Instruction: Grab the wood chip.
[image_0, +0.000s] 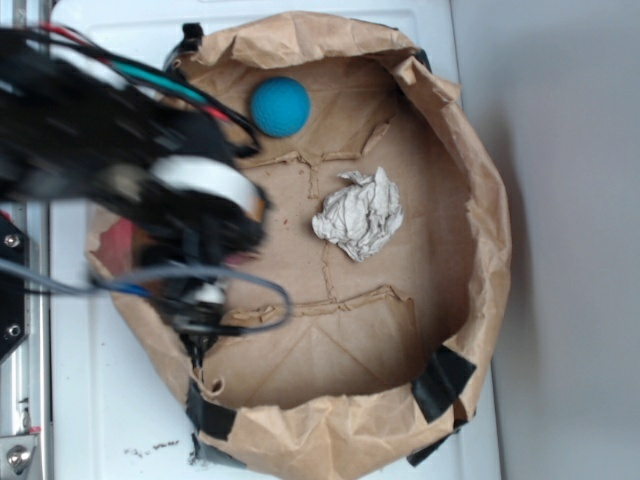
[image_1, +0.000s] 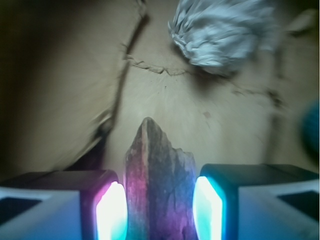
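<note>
White desk (image_0: 100, 400) w/ brown paper-bag tray (image_0: 480, 200) on it; dark crumbs (image_0: 150, 450) near front edge.

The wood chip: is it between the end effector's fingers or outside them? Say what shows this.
Between them. In the wrist view the wood chip stands in the gap of the end effector, its glowing pads close on either side. Firm contact: cannot tell.
</note>
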